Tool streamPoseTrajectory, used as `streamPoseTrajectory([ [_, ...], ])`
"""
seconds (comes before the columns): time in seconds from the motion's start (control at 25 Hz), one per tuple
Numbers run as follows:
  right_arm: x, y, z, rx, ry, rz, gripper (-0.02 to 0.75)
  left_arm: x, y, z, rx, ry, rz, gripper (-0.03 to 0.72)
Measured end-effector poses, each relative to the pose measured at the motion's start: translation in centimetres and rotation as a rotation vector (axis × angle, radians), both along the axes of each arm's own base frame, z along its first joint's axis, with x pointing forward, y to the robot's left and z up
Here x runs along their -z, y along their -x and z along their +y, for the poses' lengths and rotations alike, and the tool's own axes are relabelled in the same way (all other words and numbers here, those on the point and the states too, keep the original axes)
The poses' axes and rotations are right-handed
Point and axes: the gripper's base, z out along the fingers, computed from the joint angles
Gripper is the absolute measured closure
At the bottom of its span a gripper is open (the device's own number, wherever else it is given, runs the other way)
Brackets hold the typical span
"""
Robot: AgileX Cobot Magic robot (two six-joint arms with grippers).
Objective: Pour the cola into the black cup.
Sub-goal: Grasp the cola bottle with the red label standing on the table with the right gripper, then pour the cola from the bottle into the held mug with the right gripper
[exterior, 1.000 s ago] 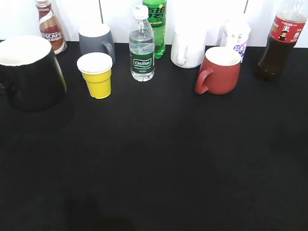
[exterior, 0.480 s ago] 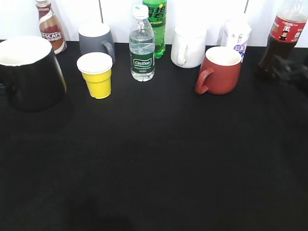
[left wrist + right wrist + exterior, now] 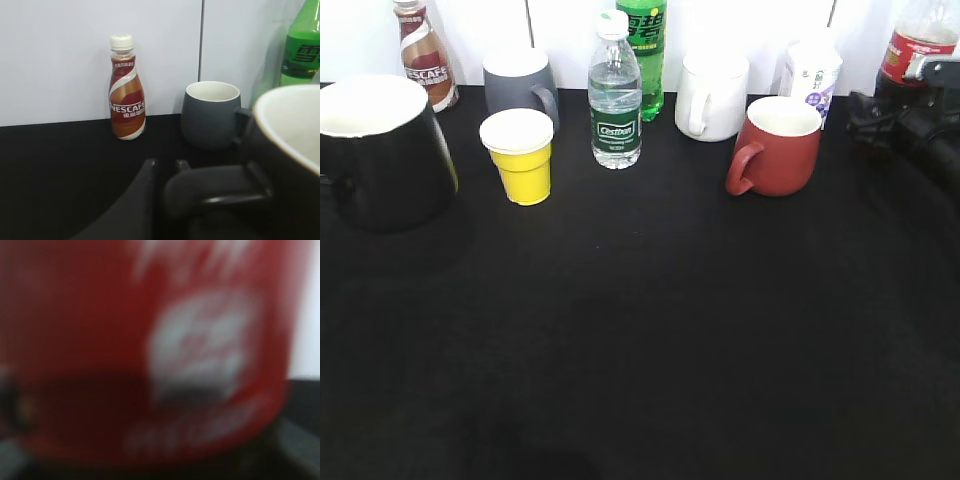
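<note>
The near half of the black table (image 3: 650,340) lies bare. At two o'clock the cola (image 3: 912,45) stands at the far right edge, the right gripper (image 3: 880,118) against its lower body; whether its jaws grip it I cannot tell. Its wrist view shows only blurred red label (image 3: 150,350). The left gripper (image 3: 210,192), jaw state unclear, sits against the black cup (image 3: 382,150) at ten o'clock.

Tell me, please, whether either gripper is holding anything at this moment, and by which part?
The right gripper is around the cola bottle's lower body, below the red label; closure cannot be told. The left gripper seems clamped on the black cup handle.
</note>
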Motion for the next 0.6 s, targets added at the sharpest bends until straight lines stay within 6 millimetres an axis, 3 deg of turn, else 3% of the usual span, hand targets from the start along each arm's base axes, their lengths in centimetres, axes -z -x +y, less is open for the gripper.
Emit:
streamPoseTrajectory([
  [0.08,-0.1,-0.1,0.0,-0.001,0.004,-0.014,0.333,0.0,0.0,0.0,0.001,0.0,0.0,0.629],
  [0.28,-0.4,1.6,0.2,-0.012,0.034,-0.07,0.335,0.0,0.1,-0.4,0.046,-0.031,-0.005,0.629],
  [0.52,-9.7,7.6,1.0,-0.081,0.077,-0.248,0.344,0.4,0.5,-1.7,0.191,-0.072,0.021,0.629],
  [0.6,-11.5,9.1,1.5,-0.123,0.103,-0.29,0.344,0.4,0.5,-1.7,0.192,-0.051,0.026,0.629],
])
